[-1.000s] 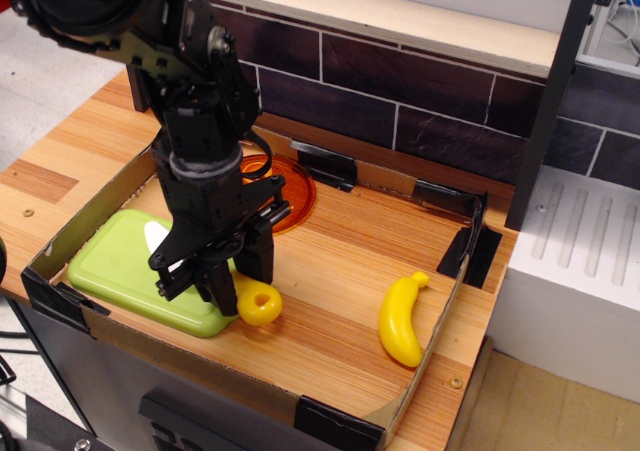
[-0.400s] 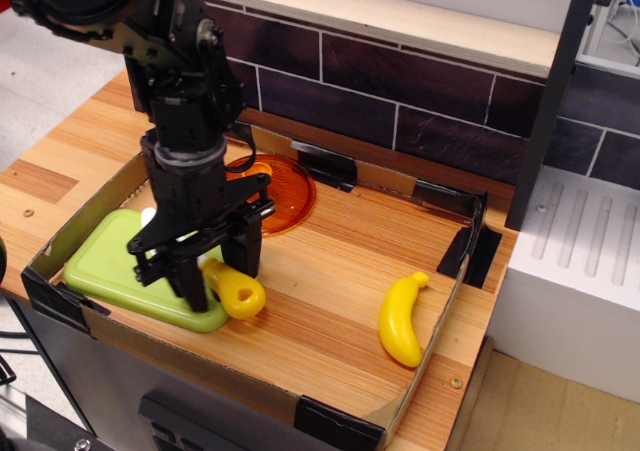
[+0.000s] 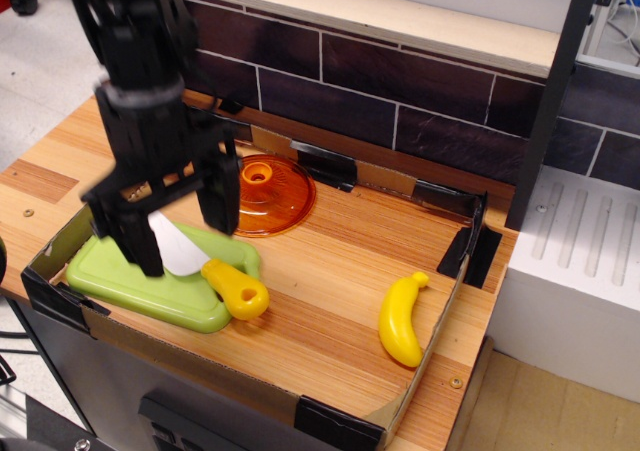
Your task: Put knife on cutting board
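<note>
Since the earlier frames the arm has lifted up and back toward the left, clear of the knife [image 3: 205, 268], which has been let go; the orange lid [image 3: 267, 192], half hidden by the arm before, now shows almost whole. Gripper [image 3: 175, 233] hangs above the cutting board [image 3: 120, 278], blurred by motion, its two black fingers [image 3: 213, 199] spread wide apart with nothing between them, so it is open and empty.

Knife lies flat, white blade on the right part of the light-green cutting board, tip pointing up-left and partly hidden behind the left finger. Chunky yellow handle runs down-right, its hole end poking past the board's right edge onto the wood. So blade is on the board, handle end overhangs.

Cutting board sits in the front-left corner of the shallow cardboard tray [image 3: 437, 337], close to the left wall and the black-taped corner. Orange translucent lid with its centre knob lies behind the board, near the back wall, close to the board's far corner; can't tell if touching. Toy banana [image 3: 400, 318] lies on the wood floor at right front, near the right wall, well apart from knife and board.

Dark brick-pattern wall [image 3: 400, 91] behind the tray, white ribbed block [image 3: 580, 261] to the right outside it
</note>
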### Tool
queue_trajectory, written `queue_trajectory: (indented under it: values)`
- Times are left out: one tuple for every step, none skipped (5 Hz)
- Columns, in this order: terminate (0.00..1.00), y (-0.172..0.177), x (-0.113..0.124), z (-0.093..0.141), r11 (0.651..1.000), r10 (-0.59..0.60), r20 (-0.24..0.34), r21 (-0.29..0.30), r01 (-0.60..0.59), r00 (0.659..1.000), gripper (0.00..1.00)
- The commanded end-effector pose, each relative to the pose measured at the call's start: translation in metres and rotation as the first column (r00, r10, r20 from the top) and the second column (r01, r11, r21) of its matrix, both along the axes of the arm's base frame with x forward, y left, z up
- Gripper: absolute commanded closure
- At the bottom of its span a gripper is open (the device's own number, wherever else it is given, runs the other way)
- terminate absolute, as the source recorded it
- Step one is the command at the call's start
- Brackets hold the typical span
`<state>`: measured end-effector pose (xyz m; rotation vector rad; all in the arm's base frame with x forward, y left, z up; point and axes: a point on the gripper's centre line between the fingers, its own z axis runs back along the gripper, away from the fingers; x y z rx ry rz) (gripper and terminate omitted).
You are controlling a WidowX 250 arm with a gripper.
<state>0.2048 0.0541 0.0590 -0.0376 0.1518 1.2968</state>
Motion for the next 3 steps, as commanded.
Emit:
queue_trajectory:
  values:
    - [0.0, 0.003, 0.011, 0.064, 0.998, -0.058, 0.077, -0.023, 0.06, 0.995, 0.0]
    - [0.0, 0.015, 0.014, 0.075, 0.988, -0.149, 0.073, 0.048, 0.145, 0.986, 0.0]
    - [1.0, 0.015, 0.014, 0.075, 0.988, -0.149, 0.073, 0.048, 0.145, 0.986, 0.0]
